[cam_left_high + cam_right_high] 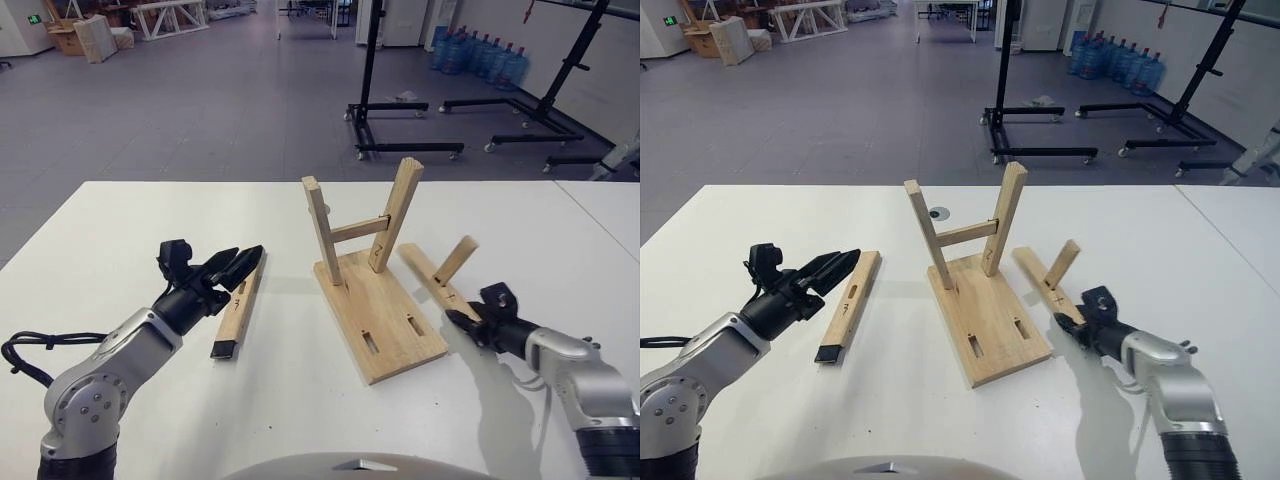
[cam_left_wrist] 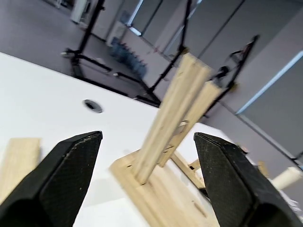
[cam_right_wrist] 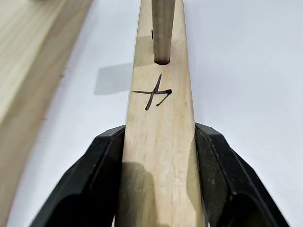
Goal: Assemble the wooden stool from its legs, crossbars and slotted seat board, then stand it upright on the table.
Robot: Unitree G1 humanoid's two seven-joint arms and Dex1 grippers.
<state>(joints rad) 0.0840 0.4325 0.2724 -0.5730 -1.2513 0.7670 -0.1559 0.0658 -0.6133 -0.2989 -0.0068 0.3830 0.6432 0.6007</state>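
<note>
The slotted seat board (image 1: 385,320) lies flat mid-table. Two legs (image 1: 322,230) (image 1: 397,215) stand in its far slots, joined by a crossbar (image 1: 358,230). Right of the board a third leg (image 1: 432,275) lies on the table with a short crossbar (image 1: 456,260) sticking up from it. My right gripper (image 1: 462,322) is shut on this leg's near end, and its fingers (image 3: 106,156) press both sides of the leg (image 3: 158,118). A fourth leg (image 1: 240,298) lies left of the board. My left gripper (image 1: 235,265) hovers open at its far end, holding nothing (image 2: 147,142).
The white table (image 1: 150,220) has a round cable hole (image 1: 938,213) behind the stool parts. Black wheeled racks (image 1: 400,110) and water bottles (image 1: 480,50) stand on the floor beyond. A second table (image 1: 610,210) adjoins on the right.
</note>
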